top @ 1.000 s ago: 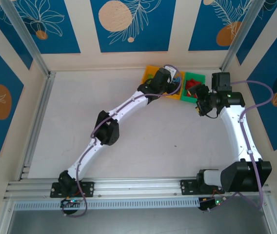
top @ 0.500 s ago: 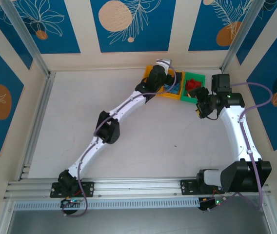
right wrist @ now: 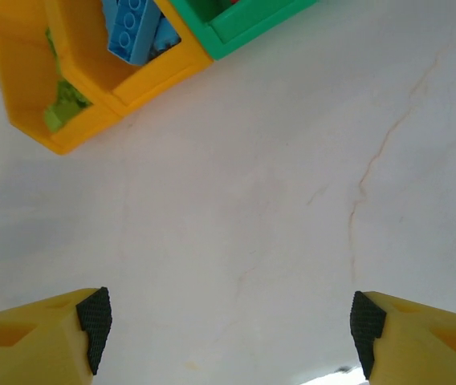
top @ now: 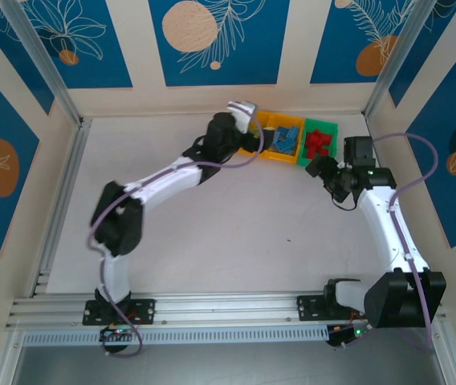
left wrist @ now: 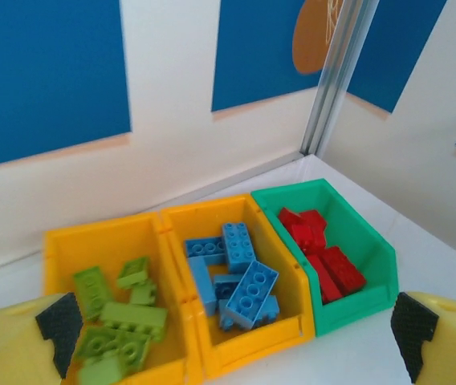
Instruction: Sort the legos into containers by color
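The left tool point(left wrist: 236, 337) and right tool point(right wrist: 230, 319) both stand apart and empty. The legos point(left wrist: 236, 277) lie sorted by colour in the containers point(left wrist: 356, 309) at the far edge of the table point(right wrist: 252, 200). Sorting appears complete. Withdraw each arm high, clear of the bin rims.

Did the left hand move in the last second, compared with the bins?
Yes. The left hand was over the row of bins. It has gone left, toward the left wall, and is now at the row's left end.
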Available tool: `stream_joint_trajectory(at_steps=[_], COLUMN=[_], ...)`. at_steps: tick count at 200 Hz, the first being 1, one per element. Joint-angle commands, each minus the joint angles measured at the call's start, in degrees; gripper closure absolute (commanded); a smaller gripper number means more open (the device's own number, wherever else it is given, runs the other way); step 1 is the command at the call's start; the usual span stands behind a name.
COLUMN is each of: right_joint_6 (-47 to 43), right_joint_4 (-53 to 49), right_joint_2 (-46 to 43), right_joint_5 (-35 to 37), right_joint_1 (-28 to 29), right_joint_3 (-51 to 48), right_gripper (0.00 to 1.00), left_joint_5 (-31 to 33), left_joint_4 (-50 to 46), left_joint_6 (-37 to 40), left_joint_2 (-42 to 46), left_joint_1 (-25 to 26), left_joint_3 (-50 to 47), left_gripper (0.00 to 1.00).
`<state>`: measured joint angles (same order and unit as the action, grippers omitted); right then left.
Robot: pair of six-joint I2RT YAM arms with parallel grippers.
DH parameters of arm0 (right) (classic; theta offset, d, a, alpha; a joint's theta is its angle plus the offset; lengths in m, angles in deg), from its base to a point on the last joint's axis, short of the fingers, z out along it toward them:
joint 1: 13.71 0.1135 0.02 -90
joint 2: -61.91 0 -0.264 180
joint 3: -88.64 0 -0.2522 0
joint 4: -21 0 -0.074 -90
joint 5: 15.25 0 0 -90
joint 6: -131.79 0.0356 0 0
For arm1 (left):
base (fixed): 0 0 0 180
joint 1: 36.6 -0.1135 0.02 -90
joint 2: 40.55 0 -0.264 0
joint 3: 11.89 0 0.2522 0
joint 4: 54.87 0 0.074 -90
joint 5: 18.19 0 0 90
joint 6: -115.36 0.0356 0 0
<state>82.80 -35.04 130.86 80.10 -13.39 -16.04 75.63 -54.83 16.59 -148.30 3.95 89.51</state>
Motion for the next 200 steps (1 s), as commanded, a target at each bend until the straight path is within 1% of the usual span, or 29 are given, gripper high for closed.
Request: stream_joint_trajectory(at_steps=[1, 12, 25, 43, 65, 77, 87, 94, 105, 111, 116, 125, 128, 133, 134, 135, 139, 141, 144, 147, 150, 152, 155, 158, 161, 170, 179, 188, 200], right_joint_6=[-12.19, -15.96, -21.75, -28.17, -31.31, -31.72, -33.41, -34.95, -38.40, -37.99, -36.34, -34.66, -34.48, -35.00, -35.23, -35.23, -35.16, -35.14, -34.93, -34.77, -34.52, -34.51, -34.59, -34.51, -34.43, -34.71, -34.69, -34.69, -34.80], right_joint_4=[12.35, 19.66, 31.03, 44.63, 56.42, 65.34, 64.60, 65.15, 72.68, 76.87, 76.58, 77.84, 80.37, 85.26, 88.01, 88.01, 97.28, 97.82, 96.05, 88.88, 85.16, 85.76, 89.29, 92.28, 93.07, 88.23, 91.09, 88.95, 88.92], right_joint_2=[-1.27, -1.16, -0.48, 3.03, 9.87, 14.00, 15.79, 16.62, 17.55, 18.46, 18.37, 17.13, 16.84, 16.90, 17.31, 17.31, 20.05, 20.37, 20.01, 18.29, 17.54, 17.67, 18.42, 19.20, 19.40, 17.98, 18.79, 18.04, 18.28], right_joint_5=[7.92, 8.95, 11.33, 13.48, 15.62, 14.35, 14.19, 15.77, 15.60, 14.08, 14.04, 7.56, 5.23, 1.17, 0.00, 0.00, -0.24, 0.20, 1.12, 1.70, 1.13, 0.38, 0.03, 0.23, 1.02, 2.85, 2.78, 2.52, 1.19], right_joint_1=[2.21, 3.13, 4.75, 6.05, 6.54, 6.22, 6.43, 6.87, 7.02, 6.03, 4.90, 1.87, 1.15, 0.19, -0.06, -0.06, 0.05, 0.13, 0.28, 0.04, -0.23, -0.49, -0.57, -0.47, -0.23, 0.31, 0.36, 0.25, -0.05], right_joint_3=[-6.64, -11.21, -17.56, -23.76, -26.70, -28.57, -26.78, -26.17, -28.51, -29.98, -30.26, -31.95, -33.38, -36.08, -37.46, -37.46, -39.99, -40.32, -40.23, -38.55, -37.08, -36.90, -37.57, -38.65, -39.06, -37.92, -38.53, -38.18, -37.92], right_gripper=[0.18, 0.16, 0.13, 0.08, 0.07, 0.06, 0.07, 0.07, 0.05, 0.03, 0.03, 0.03, 0.00, 0.01, 0.01, 0.01, 0.01, 0.01, 0.01, 0.01, 0.01, 0.01, 0.01, 0.01, 0.01, 0.01, 0.01, 0.01, 0.01], left_joint_5=[5.09, 8.07, 11.09, 17.91, 23.00, 25.38, 26.56, 27.16, 26.37, 26.46, 26.74, 26.66, 26.65, 26.29, 26.09, 25.99, 25.68, 25.25, 24.18, 22.74, 21.00, 19.83, 18.02, 16.44, 15.28, 13.69, 13.29, 12.72, 10.86], left_joint_4=[3.66, 3.37, 3.34, 0.25, -5.03, -6.67, -8.01, -8.92, -9.23, -9.23, -9.19, -9.14, -9.14, -9.00, -8.89, -8.76, -8.38, -9.59, -9.36, -8.71, -7.85, -6.34, -4.50, -3.05, -1.19, 0.26, 2.12, 4.58, 8.90], left_joint_6=[1.96, 1.53, 1.33, -0.99, -1.85, -2.42, -2.40, -2.29, 0.83, 2.49, 3.66, 5.86, 6.35, 7.33, 7.52, 7.67, 7.37, 6.82, 7.04, 7.32, 7.97, 8.73, 9.59, 10.40, 11.07, 11.32, 12.26, 12.85, 11.72], left_joint_2=[12.32, 19.10, 27.01, 36.47, 46.02, 50.33, 53.31, 55.08, 57.36, 58.00, 58.29, 58.05, 57.80, 57.23, 57.09, 57.02, 56.29, 55.95, 55.28, 54.60, 53.77, 53.25, 52.43, 51.52, 50.54, 47.47, 44.44, 41.67, 38.30], left_joint_1=[-1.33, -1.58, -2.05, -2.92, -3.93, -4.34, -4.97, -5.53, -6.16, -6.24, -6.39, -7.08, -7.51, -8.28, -8.46, -8.69, -9.64, -10.19, -11.37, -12.57, -13.61, -14.42, -15.41, -16.44, -17.50, -20.62, -23.04, -25.25, -28.23], left_joint_3=[-14.46, -22.59, -31.84, -41.83, -49.51, -53.06, -55.54, -56.96, -59.42, -60.68, -61.53, -62.91, -63.17, -63.72, -63.85, -63.97, -63.79, -63.28, -63.00, -62.83, -62.67, -62.83, -62.97, -62.94, -62.97, -61.65, -60.94, -61.35, -62.92], left_gripper=[0.00, 0.00, 0.00, 0.00, 0.00, 0.00, 0.00, 0.00, 0.00, 0.00, 0.00, 0.00, 0.00, 0.00, 0.00, 0.00, 0.00, 0.00, 0.00, 0.00, 0.00, 0.00, 0.00, 0.00, 0.00, 0.00, 0.00, 0.00, 0.00])
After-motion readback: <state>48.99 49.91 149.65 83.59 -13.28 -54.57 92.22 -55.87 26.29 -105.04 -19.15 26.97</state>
